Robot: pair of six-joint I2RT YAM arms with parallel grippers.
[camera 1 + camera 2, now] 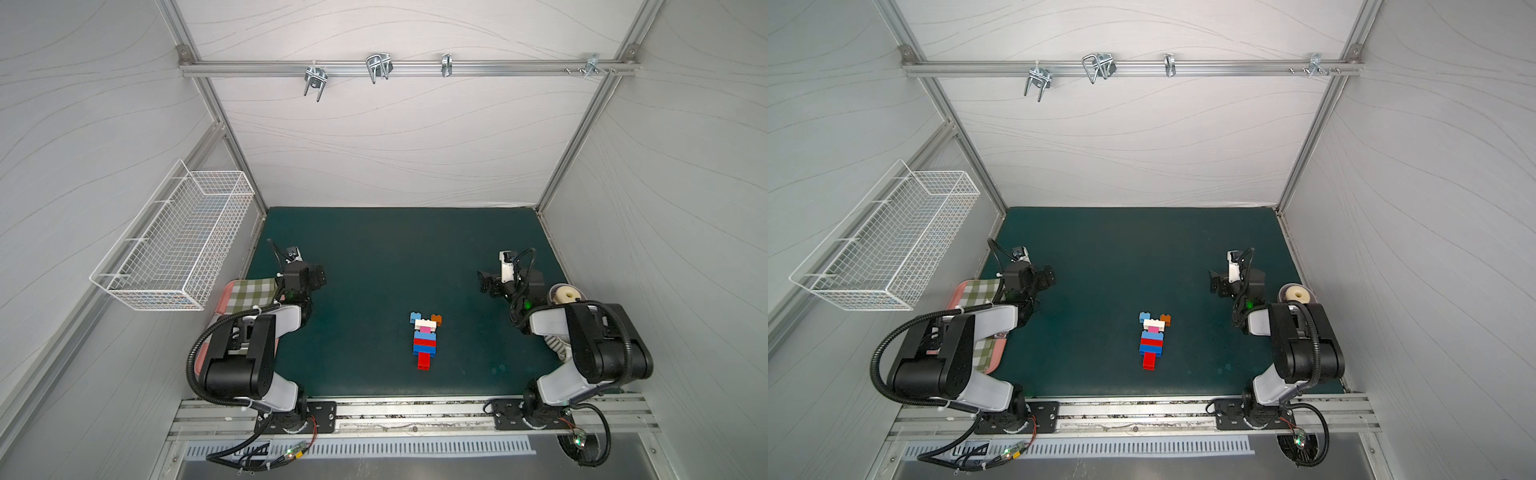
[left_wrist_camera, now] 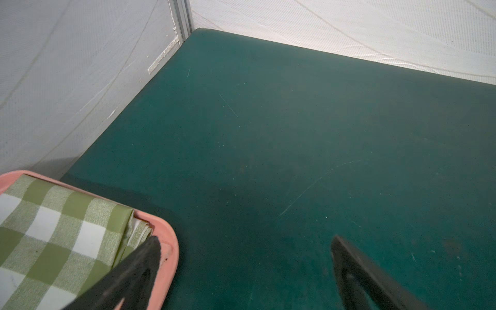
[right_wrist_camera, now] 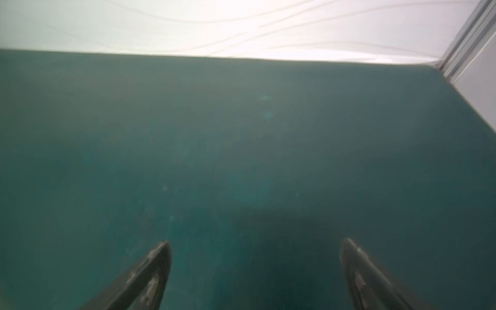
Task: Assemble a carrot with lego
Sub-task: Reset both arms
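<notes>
The carrot (image 1: 424,340) lay seemingly finished on the desk (image 1: 374,257), so left pincer (image 2: 245,240) and right pincer (image 3: 256,241) gaped empty, well aside.

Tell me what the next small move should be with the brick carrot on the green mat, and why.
Probably none but stopping: the tapering multicoloured plastic-brick carrot looks fully joined on the dark green mat, no loose bricks show, and the left gripper and right gripper both stand open, well apart from it.
</notes>
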